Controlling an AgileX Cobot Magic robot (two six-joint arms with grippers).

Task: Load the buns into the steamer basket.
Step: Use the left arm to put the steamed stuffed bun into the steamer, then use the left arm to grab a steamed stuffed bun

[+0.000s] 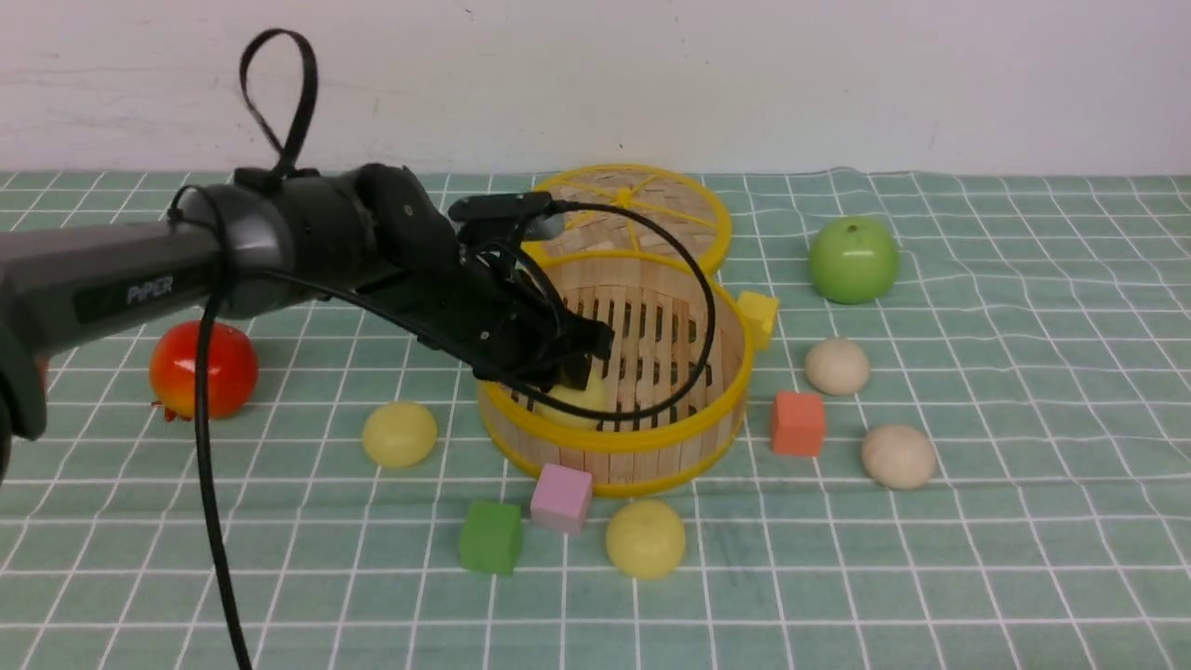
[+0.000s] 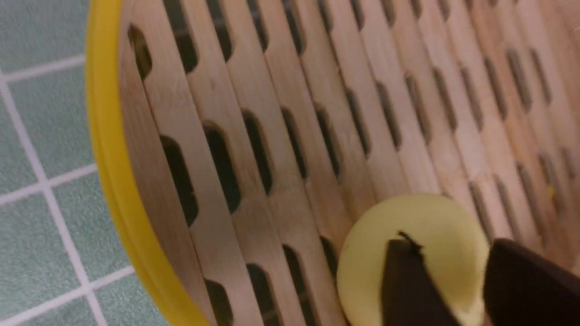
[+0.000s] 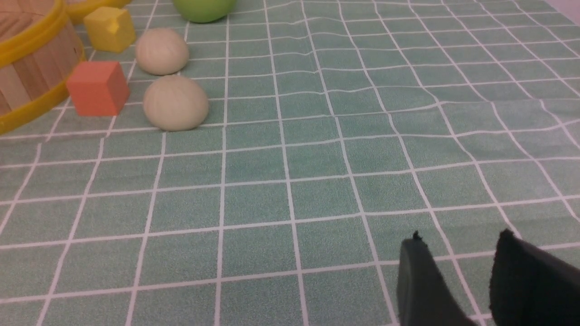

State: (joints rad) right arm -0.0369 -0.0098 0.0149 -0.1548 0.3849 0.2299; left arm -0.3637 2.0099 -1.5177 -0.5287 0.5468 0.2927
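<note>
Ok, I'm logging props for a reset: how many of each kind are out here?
Smooth domed buns, yellow or beige: 5
Small coloured cubes: 4
Round shiny fruits: 2
Slatted wooden steamer basket: 1
Woven yellow-rimmed lid: 1
Total: 13

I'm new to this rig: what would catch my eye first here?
The left gripper reaches into the steamer basket at centre, open over a pale yellow bun on its slatted floor. Four more buns lie on the checked cloth around it, with a green apple back right and a red fruit left.
</note>
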